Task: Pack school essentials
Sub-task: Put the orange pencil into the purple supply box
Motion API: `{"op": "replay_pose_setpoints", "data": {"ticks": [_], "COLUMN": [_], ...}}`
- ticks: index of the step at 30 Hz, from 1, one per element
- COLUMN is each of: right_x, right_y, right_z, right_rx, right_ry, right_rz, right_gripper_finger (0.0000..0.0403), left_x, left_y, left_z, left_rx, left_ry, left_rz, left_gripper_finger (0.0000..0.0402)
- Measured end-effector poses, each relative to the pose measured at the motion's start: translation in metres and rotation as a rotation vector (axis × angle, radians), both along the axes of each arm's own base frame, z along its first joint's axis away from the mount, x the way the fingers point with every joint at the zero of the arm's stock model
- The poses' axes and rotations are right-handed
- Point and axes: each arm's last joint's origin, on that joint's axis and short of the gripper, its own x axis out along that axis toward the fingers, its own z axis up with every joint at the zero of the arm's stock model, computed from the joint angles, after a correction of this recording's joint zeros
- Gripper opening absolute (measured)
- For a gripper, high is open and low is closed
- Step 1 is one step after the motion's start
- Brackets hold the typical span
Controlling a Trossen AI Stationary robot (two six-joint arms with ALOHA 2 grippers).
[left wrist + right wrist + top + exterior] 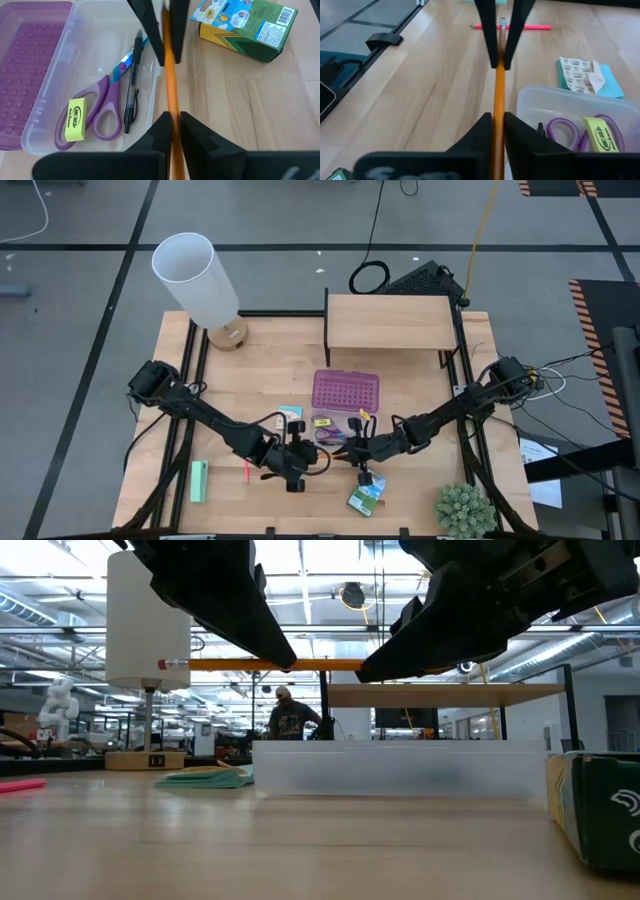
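Both grippers hold the orange pencil (171, 95) at once, one at each end, level above the table (260, 370) near the middle of its front edge. The left gripper (171, 117) has its jaws closed on the shaft, with only the pencil's width between the fingers. The right gripper (498, 120) is clamped on it the same way, farther along. In the low view the pencil (300, 665) spans between the two dark grippers, its eraser end sticking out past one of them.

Just behind the pencil sits the clear case (100, 15), open, its purple lid (346, 389) lying flat toward the rear edge. Inside lie the scissors (97, 107), a black pen (131, 95) beside them, and a small yellow piece (75, 119) resting on the scissor handles.

The crayon box (366, 496) lies close to the front edge, right of the grippers. The red pencil (246, 471) lies on the wood left of the left gripper, and a mint block (199, 481) sits further toward the left edge. A small colourful pack (585, 76) lies just beside the case.
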Motion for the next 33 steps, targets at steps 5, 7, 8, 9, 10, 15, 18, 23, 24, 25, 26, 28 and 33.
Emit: {"op": "replay_pose_setpoints", "data": {"ticks": [5, 7, 8, 9, 10, 15, 18, 23, 24, 25, 26, 28, 33], "right_x": [0.001, 0.001, 0.001, 0.001, 0.001, 0.0, -0.005, -0.017, -0.02, -0.023, -0.025, -0.032, -0.047], "right_y": [-0.002, -0.003, -0.003, -0.003, -0.003, -0.004, -0.005, -0.011, -0.011, -0.012, -0.012, -0.013, -0.016], "right_z": [0.0, 0.0, 0.0, 0.0, 0.0, 0.004, 0.007, 0.015, 0.017, 0.019, 0.022, 0.027, 0.04], "right_rx": [0.003, 0.007, 0.008, 0.009, 0.009, 0.011, 0.001, 0.02, 0.022, 0.027, 0.03, 0.017, -0.015], "right_ry": [0.001, 0.002, 0.002, 0.002, 0.002, 0.008, 0.047, 0.143, 0.162, 0.173, 0.178, 0.193, 0.214], "right_rz": [-0.005, -0.007, -0.006, -0.006, -0.006, -0.002, -0.005, -0.049, -0.055, -0.061, -0.069, -0.096, -0.164], "right_gripper_finger": [0.0016, 0.0019, 0.0022, 0.0024, 0.0025, 0.0019, 0.0018, 0.0021, 0.0021, 0.0021, 0.0021, 0.0021, 0.0022], "left_x": [0.0, 0.0, 0.0, 0.001, 0.001, 0.002, -0.001, -0.011, -0.013, -0.018, -0.022, -0.027, -0.039], "left_y": [0.0, 0.0, 0.001, 0.001, 0.002, 0.004, 0.005, 0.008, 0.009, 0.009, 0.01, 0.011, 0.017], "left_z": [0.0, 0.0, 0.0, 0.0, 0.0, 0.001, 0.008, 0.028, 0.033, 0.037, 0.039, 0.041, 0.03], "left_rx": [-0.006, -0.009, -0.014, -0.02, -0.029, -0.06, -0.073, -0.054, -0.046, -0.032, -0.018, 0.003, 0.035], "left_ry": [0.0, -0.001, -0.003, -0.003, -0.002, 0.002, -0.009, -0.047, -0.056, -0.058, -0.06, -0.07, -0.061], "left_rz": [0.004, 0.007, 0.014, 0.022, 0.025, 0.046, 0.049, 0.064, 0.071, 0.075, 0.079, 0.091, 0.161], "left_gripper_finger": [0.0035, 0.0044, 0.0051, 0.0061, 0.0072, 0.0139, 0.0168, 0.0181, 0.0181, 0.018, 0.0178, 0.0173, 0.0157]}}
